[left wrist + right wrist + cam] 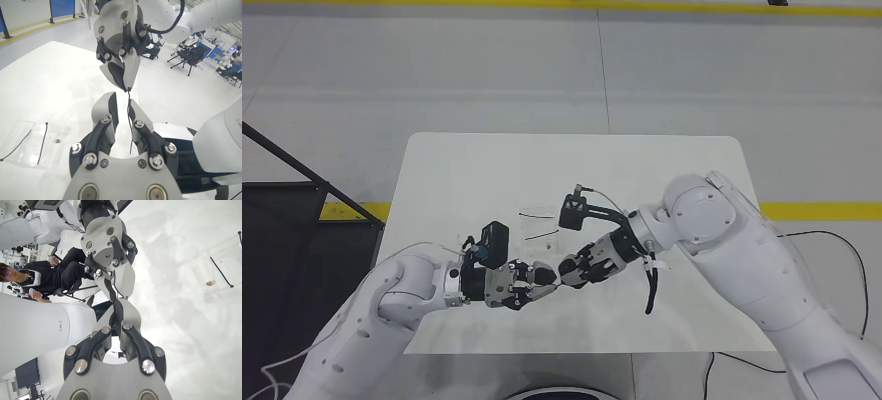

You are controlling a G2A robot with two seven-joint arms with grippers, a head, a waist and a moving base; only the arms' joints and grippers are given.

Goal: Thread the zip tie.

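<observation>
A thin black zip tie [129,113] hangs between the two grippers, which meet tip to tip above the table's front middle. My right gripper [126,89] is shut on the tie's upper end. The strand runs down through my left gripper [122,97], which is open, and lies close along one finger [136,111] while the other finger [111,108] stands clear of it. In the right wrist view my right gripper [118,304] is pinched shut, with the left gripper [120,296] right in front of it. In the top view the left gripper [542,281] and right gripper [568,271] nearly touch.
A clear flat tray [22,130] lies on the white table [662,180] behind the grippers and holds two spare black zip ties [42,143]. The tray [539,222] sits mid-table. A black cable [650,285] hangs from the right arm.
</observation>
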